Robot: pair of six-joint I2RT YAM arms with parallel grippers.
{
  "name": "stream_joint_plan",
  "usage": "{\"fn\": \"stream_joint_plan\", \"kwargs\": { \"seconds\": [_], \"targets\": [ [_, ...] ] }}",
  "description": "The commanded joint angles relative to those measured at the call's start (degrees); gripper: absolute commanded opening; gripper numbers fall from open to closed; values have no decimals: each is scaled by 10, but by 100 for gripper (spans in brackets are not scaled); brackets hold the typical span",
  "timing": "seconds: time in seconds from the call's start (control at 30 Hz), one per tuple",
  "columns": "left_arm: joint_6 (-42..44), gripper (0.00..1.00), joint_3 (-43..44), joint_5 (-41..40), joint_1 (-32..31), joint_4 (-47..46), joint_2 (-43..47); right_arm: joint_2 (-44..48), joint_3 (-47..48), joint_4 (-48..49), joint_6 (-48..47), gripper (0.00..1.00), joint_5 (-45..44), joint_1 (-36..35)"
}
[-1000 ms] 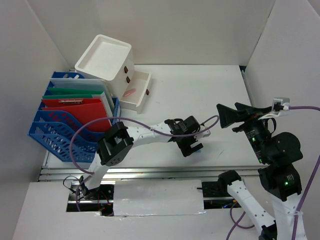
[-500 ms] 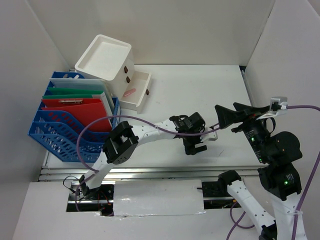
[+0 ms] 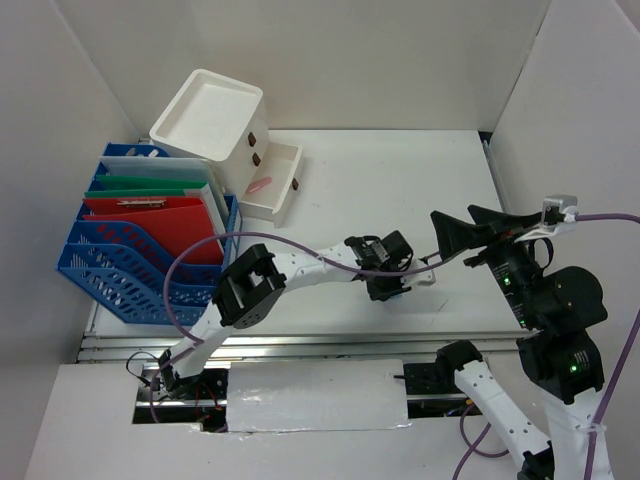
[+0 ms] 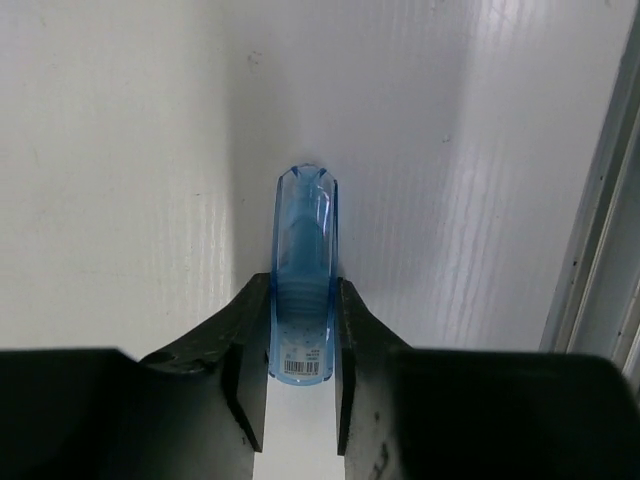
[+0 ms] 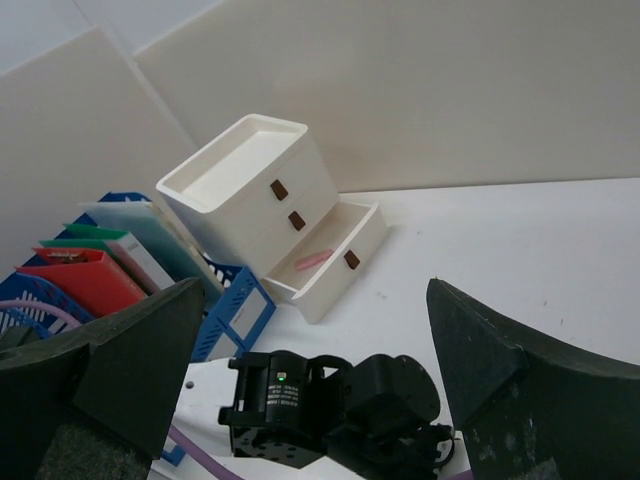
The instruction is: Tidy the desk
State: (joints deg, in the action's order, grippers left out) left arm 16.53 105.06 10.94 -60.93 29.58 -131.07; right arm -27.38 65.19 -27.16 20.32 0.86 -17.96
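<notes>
On the white desk (image 3: 400,180) lies a narrow clear-blue plastic item (image 4: 303,270) with a barcode label at its near end. My left gripper (image 4: 300,400) points down over it near the desk's front edge, and both fingers press its sides. From above, the left gripper (image 3: 388,287) hides all but a bit of blue (image 3: 399,291). My right gripper (image 3: 452,214) hangs above the desk to the right of the left one, open and empty. In its own view the right gripper (image 5: 313,290) looks down on the left wrist.
A white drawer box with brown knobs (image 3: 215,115) stands at the back left, its lowest drawer (image 3: 272,185) pulled open with a pink item (image 3: 260,186) inside. A blue file rack (image 3: 130,260) holds red and green folders. A metal rail (image 4: 600,250) runs along the front edge.
The left gripper has shifted a little to the right and come down, and its jaws have gone from wide open to closed on the blue item. The right arm has barely moved.
</notes>
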Motion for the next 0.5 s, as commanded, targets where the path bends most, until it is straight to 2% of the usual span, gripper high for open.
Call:
{"fn": "stream_joint_plan", "kwargs": {
  "seconds": [0.0, 0.13, 0.23, 0.27, 0.33, 0.37, 0.47],
  "targets": [
    [-19, 0, -32, -42, -7, -1, 14, 6, 2, 18, -11, 100, 0, 3],
    [-45, 0, -44, -137, 16, -28, 69, 7, 6, 17, -12, 100, -5, 3],
    [-89, 0, -20, -205, 83, -33, 103, 7, 3, 17, -12, 100, -8, 3],
    [-104, 0, 0, -249, 127, -36, 107, 5, 2, 18, -12, 100, -8, 4],
    [-137, 0, 27, -280, 175, -31, 106, 2, -5, 22, -12, 100, -8, 2],
    [-144, 0, 61, -300, 219, -22, 96, 1, -8, 25, -13, 100, -8, 2],
    [-147, 0, 135, -306, 287, -1, 60, -5, -12, 25, -15, 100, -8, 3]
  ]
}}
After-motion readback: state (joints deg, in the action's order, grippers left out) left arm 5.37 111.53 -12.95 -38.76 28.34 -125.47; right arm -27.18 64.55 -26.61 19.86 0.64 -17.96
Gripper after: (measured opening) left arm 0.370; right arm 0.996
